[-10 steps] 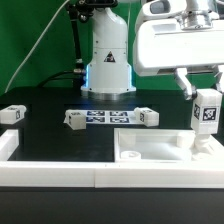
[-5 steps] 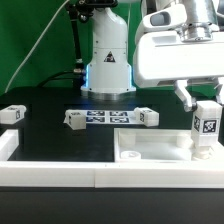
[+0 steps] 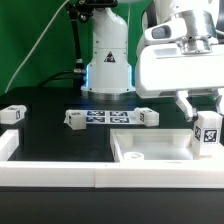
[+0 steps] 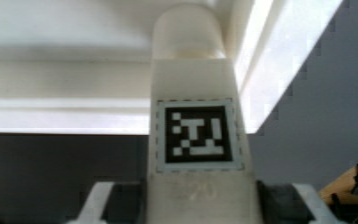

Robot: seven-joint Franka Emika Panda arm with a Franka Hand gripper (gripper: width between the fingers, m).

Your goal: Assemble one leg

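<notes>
The gripper is clamping the leg by its upper end, with its jaws closed on two opposite faces. It is holding the leg upright at about 3 o'clock in the exterior view, over the 3 o'clock end of the big white slab, which is lying on the black bench toward 5 o'clock. Whether the leg's lower end is touching the slab, I cannot tell. In the wrist view the leg's tag is facing the camera squarely, so the block is sitting straight in the grip. The leg is probably going to handle as a light, stiff piece of smooth plastic, unlikely to break but apt to slip or twist. The sound hold is therefore across its flat sides near one end, leaving the other end free for seating. The slab is acting as the only container here, and its recess nearest the camera is showing nothing inside. A spare block is lying at 9 o'clock, while a second spare block and a third spare block are sitting at the 9 and 3 o'clock ends of the marker board.
</notes>
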